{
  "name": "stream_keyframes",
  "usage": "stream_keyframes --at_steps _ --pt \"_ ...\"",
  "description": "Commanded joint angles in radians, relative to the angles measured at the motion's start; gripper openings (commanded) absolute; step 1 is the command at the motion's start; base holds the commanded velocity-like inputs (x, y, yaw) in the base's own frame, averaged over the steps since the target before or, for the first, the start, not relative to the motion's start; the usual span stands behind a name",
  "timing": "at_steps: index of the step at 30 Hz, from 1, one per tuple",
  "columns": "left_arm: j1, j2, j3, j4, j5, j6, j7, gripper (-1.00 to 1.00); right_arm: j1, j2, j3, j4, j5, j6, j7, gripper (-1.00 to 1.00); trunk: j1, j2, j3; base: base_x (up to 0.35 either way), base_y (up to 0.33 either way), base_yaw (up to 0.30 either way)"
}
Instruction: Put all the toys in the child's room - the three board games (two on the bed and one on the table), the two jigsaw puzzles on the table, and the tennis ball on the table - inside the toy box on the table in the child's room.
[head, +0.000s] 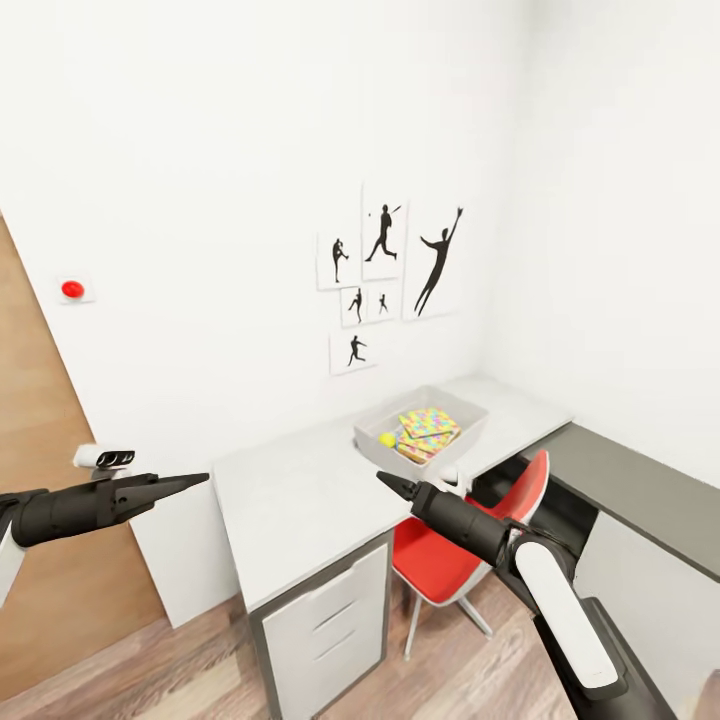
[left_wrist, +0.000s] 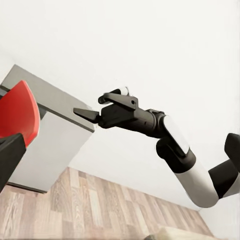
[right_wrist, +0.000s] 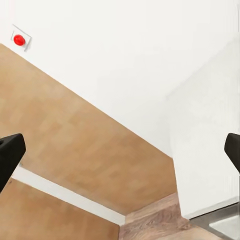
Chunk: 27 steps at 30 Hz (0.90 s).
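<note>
The light-grey toy box (head: 471, 415) stands on the pale table (head: 290, 500) by the wall. Inside it a multicoloured jigsaw puzzle (head: 430, 426) lies on top of other flat things that I cannot make out. The yellow-green tennis ball (head: 387, 439) rests beside it in the box. The board games and the bed are out of view. My left gripper (head: 192, 482) hovers left of the table's corner and is open. My right gripper (head: 392, 484) (left_wrist: 82, 113) is over the table's front edge, short of the box. Its fingers (right_wrist: 9, 155) stand wide apart with nothing between them.
A red chair (head: 450, 545) (left_wrist: 20, 112) is tucked under the table below my right arm. White drawers (head: 325, 625) front the table's left end. A wooden door (head: 40, 480) and a red wall button (head: 72, 289) (right_wrist: 19, 39) are at the left. The desk's darker wing (head: 640, 500) runs along the right wall.
</note>
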Motion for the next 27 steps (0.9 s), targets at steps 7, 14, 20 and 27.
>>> stream_keyframes --at_steps 7,14,20,27 --pt "0.0 0.001 0.0 0.0 -0.001 0.011 -0.004 1.0 -0.001 0.0 0.001 0.0 0.004 0.003 0.004 1.0 0.0 -0.001 0.005 -0.224 0.133 -0.275" --pt "0.0 0.001 0.005 0.0 0.0 0.011 -0.004 1.0 -0.001 0.0 0.003 0.0 0.004 0.003 0.004 1.0 0.0 -0.001 0.011 -0.077 0.037 -0.266" --pt "0.0 0.001 0.006 0.0 0.0 0.011 -0.004 1.0 0.0 0.0 0.003 0.0 0.004 0.003 0.004 1.0 0.0 -0.001 0.017 -0.008 0.004 -0.258" --pt "0.0 0.001 0.008 0.0 -0.001 0.01 -0.004 1.0 0.001 0.0 0.004 0.0 0.004 0.003 0.004 1.0 0.0 -0.001 0.024 -0.001 0.0 -0.254"
